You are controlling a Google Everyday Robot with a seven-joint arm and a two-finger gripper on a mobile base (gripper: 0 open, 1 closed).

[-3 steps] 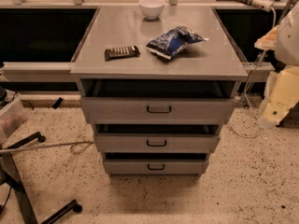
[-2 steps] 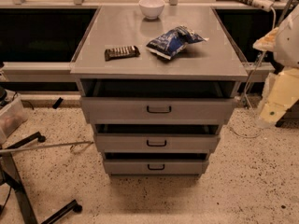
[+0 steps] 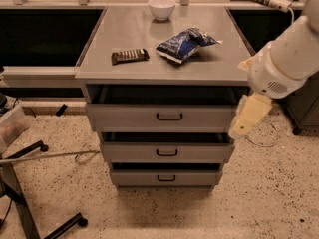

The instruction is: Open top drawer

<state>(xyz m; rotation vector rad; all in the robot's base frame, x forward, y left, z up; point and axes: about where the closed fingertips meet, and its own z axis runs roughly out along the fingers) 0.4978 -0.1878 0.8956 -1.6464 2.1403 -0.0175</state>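
Note:
The top drawer (image 3: 129, 117) is the widest of three grey drawers under the grey cabinet top (image 3: 99, 66). Its long flat front carries a small black loop handle (image 3: 169, 116) at the centre. A dark gap shows above the front panel, and the front stands a little forward of the cabinet top's edge. My gripper (image 3: 242, 127) hangs downward from the white arm (image 3: 286, 59) at the right. It sits at the right end of the top drawer's front, well to the right of the handle, and holds nothing that I can see.
Two narrower grey drawers (image 3: 129, 152) (image 3: 134, 177) sit below. On the cabinet top lie a chocolate bar (image 3: 129, 56), a blue chip bag (image 3: 183, 44) and a white bowl (image 3: 162, 7). A black stand's legs (image 3: 25, 203) reach in at the lower left on the speckled floor.
My arm has swung left toward the cabinet, bringing the gripper from beside the cabinet to the right end of the top drawer's front. The drawers have not moved.

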